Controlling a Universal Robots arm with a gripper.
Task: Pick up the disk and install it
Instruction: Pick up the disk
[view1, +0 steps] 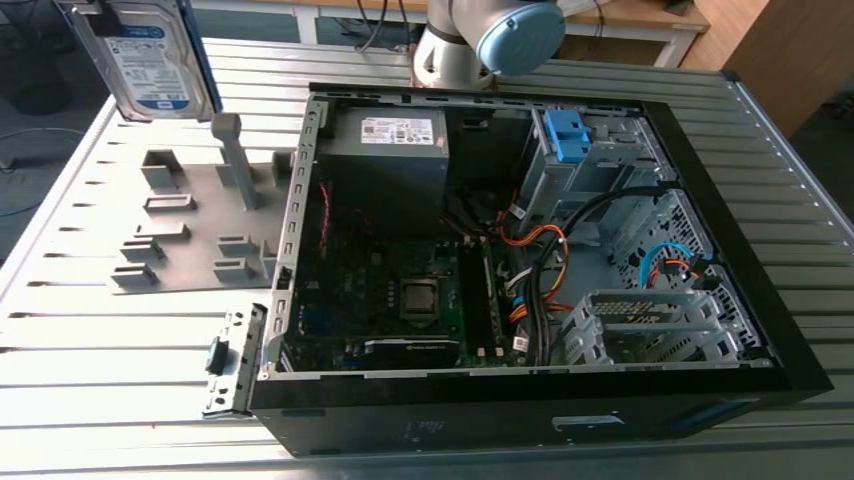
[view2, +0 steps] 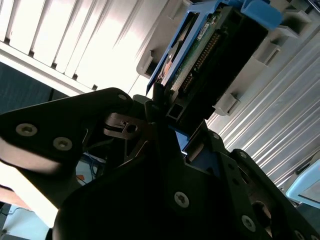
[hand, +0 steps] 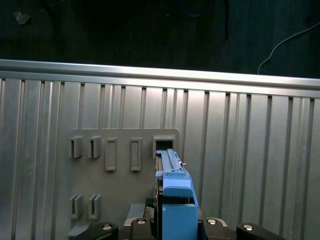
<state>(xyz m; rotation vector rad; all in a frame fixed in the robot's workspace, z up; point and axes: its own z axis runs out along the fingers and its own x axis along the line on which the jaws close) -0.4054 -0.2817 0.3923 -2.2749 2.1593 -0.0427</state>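
The disk (view1: 147, 60), a silver-grey hard drive with a white and blue label and a blue carrier frame, hangs upright in the air at the exterior view's far left. It is lifted clear of the grey holder plate (view1: 200, 225). In the second wrist view my gripper (view2: 167, 107) is shut on one end of the disk (view2: 200, 55), whose circuit board and connector face the camera. The first wrist view shows the disk (hand: 175, 195) edge-on, with the plate's empty slot (hand: 163, 146) beyond it.
The open black computer case (view1: 534, 410) lies on the ribbed metal table (view1: 120, 350). It holds a grey power supply (view1: 400, 135), a motherboard (view1: 400, 300), cables, and a drive cage with a blue bracket (view1: 567, 135). The arm's base (view1: 487, 40) stands behind the case.
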